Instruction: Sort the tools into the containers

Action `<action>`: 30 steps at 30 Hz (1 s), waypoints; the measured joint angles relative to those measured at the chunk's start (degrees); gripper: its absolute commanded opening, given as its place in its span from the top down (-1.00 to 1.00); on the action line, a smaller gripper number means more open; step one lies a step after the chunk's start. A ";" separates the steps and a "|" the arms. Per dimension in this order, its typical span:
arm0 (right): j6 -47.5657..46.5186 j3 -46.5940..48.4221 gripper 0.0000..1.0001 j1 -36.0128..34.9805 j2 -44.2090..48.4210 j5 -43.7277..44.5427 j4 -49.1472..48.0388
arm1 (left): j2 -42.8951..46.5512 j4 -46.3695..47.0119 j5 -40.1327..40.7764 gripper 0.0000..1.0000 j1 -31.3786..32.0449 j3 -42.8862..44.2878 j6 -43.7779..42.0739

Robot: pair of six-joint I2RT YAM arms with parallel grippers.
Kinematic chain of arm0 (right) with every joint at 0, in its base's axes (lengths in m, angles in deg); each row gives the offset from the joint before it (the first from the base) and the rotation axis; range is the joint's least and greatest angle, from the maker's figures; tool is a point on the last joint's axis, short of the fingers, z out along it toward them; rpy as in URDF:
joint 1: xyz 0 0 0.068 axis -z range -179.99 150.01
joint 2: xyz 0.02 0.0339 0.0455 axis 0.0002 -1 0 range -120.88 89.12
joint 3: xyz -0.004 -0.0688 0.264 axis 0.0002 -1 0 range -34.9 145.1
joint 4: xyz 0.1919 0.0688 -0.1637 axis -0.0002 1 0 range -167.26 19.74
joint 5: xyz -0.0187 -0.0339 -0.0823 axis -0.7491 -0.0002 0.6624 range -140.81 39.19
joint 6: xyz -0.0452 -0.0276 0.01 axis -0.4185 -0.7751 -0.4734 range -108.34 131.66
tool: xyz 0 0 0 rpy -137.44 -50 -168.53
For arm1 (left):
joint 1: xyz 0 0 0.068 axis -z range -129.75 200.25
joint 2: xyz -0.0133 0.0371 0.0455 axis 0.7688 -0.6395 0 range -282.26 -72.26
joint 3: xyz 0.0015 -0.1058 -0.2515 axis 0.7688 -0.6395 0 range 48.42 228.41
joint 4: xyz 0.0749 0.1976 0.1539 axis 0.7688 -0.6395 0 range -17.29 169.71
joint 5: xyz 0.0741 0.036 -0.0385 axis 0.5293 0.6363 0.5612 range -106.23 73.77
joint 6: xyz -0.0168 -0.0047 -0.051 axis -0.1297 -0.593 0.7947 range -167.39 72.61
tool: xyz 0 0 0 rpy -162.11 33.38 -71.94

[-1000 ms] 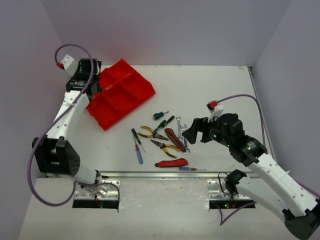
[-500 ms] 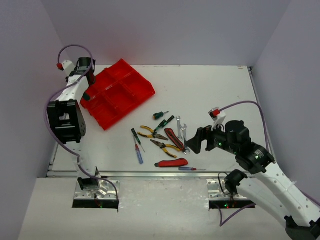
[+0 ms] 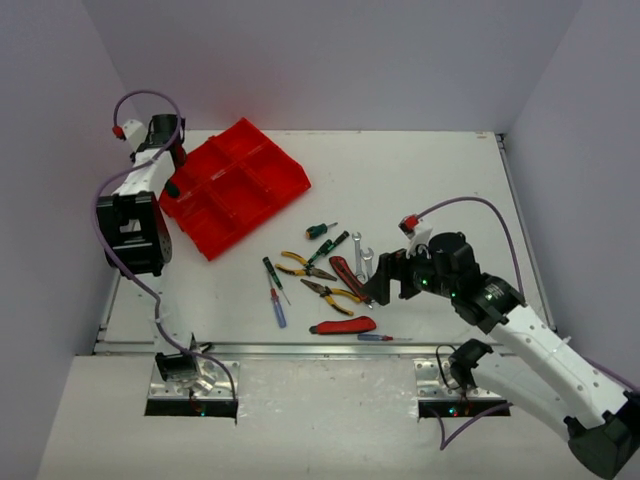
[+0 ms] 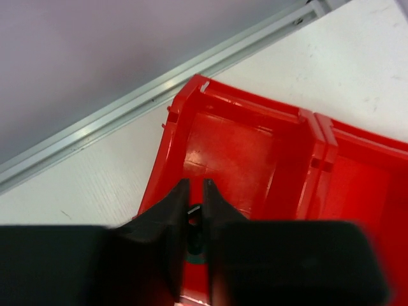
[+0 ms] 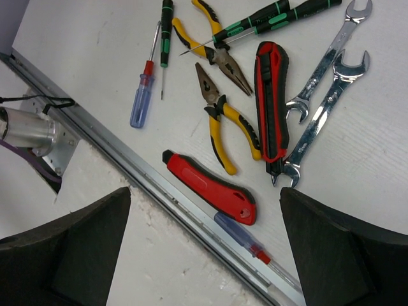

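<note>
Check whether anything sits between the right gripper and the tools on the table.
Nothing visible does. The open right gripper hangs over the tools; its wrist view shows pliers, utility knives and wrenches lying uncovered below.

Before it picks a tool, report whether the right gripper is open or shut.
Open: the right gripper has its fingers wide apart, gripping nothing.

The red tray [image 4: 242,153] looks like smooth, glossy plastic. The wrenches [image 5: 320,118] are shiny bare metal. The pliers [image 5: 215,108] have yellow grips, possibly rubbery. The table [image 5: 95,38] is matt white.
</note>
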 measured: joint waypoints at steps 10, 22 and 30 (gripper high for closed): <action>0.57 4.02 -0.98 0.00 -17.13 1.07 -5.02 | -2.20 -2.13 -6.32 -0.91 -1.47 -0.07 1.57; 18.14 47.73 -0.98 -0.23 -63.74 21.82 4.24 | 37.34 -3.02 -25.39 -1.00 0.31 -13.89 2.09; 30.37 61.75 -0.70 -4.41 -79.64 34.10 12.75 | 71.80 -0.44 -35.83 -1.00 9.96 -40.47 -4.55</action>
